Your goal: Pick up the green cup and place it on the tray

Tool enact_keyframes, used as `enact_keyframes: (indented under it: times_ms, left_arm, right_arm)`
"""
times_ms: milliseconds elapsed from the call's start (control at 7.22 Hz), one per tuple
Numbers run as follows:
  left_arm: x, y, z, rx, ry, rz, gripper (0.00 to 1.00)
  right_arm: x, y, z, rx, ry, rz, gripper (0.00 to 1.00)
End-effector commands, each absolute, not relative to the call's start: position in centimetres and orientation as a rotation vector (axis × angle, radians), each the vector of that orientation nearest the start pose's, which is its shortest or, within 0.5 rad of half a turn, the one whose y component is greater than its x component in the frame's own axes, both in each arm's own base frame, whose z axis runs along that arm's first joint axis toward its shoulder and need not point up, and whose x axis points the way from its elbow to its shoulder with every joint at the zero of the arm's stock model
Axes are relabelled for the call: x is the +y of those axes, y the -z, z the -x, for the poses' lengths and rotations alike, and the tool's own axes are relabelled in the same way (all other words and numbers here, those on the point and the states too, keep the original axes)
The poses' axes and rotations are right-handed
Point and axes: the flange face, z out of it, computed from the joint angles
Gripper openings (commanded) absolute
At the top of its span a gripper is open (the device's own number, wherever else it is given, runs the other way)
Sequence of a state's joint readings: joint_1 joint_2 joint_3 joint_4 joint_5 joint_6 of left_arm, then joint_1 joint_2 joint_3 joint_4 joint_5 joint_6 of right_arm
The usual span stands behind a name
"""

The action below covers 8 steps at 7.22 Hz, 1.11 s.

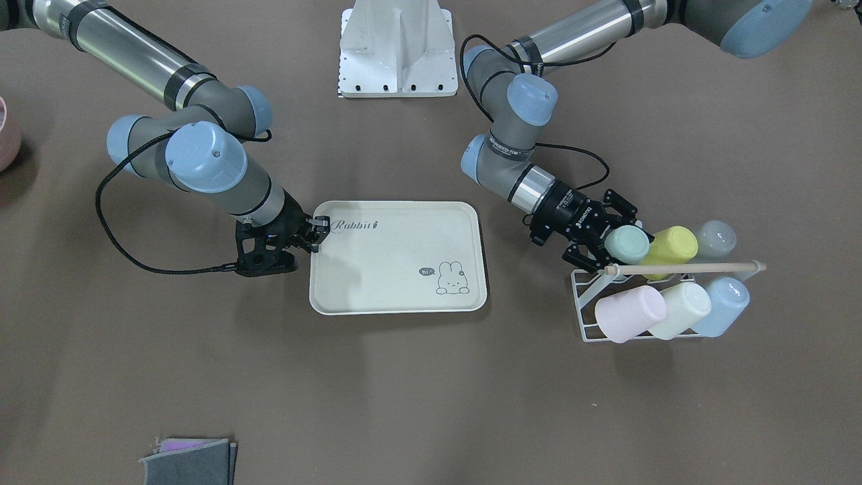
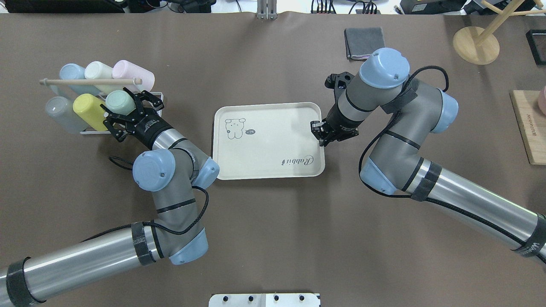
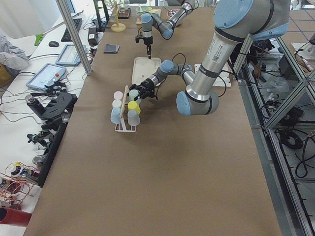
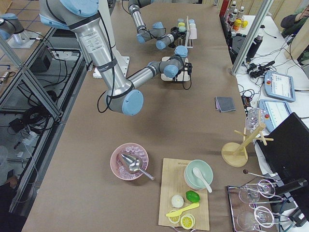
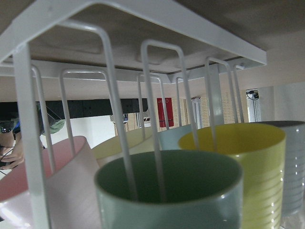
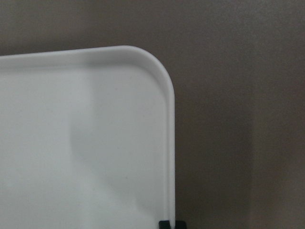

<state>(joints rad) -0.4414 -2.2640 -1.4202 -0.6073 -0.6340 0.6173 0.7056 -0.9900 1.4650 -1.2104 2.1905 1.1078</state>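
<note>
Six views: four fixed, two wrist-mounted.
Overhead looks down from behind the robot base [image 2: 264, 299], front-facing steeply down from opposite; both share the tray [image 2: 268, 143], flipped. Side views look along the table [image 3: 162, 172] from each end, far off. Left wrist: hard against the rack [image 5: 32, 143]. Right wrist: close over a tray corner.

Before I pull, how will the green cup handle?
The green cup looks like rigid plastic, probably light. It sits over white rack prongs, so it may snag unless drawn straight off. Its smooth round wall could slip in the left end effector.
</note>
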Motion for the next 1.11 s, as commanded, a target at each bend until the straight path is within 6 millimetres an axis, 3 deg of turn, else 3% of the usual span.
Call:
enact_keyframes:
  times_ms: [0, 692, 831, 969]
  left_arm:
    - [-47.7, -36.3, -50.7, -1.153, -1.773, 0.174, 0.01]
    - [-44.7, -28.8, -45.2, -1.101, -1.761, 0.133, 0.01]
    - [-44.0, -27.5, -44.3, -1.014, -1.748, 0.100, 0.01]
    - [-42.7, -26.2, -43.3, -0.879, -1.620, 0.006, 0.02]
  right_arm:
    - [-51.8, -31.6, 49.1, -0.995, 0.036, 0.039, 0.00]
    - [-51.5, -31.5, 49.7, -0.987, 0.036, 0.020, 0.00]
    - [-51.3, -31.7, 49.9, -0.985, 0.040, 0.024, 0.15]
    - [-51.0, -31.7, 50.2, -0.986, 0.046, 0.022, 0.99]
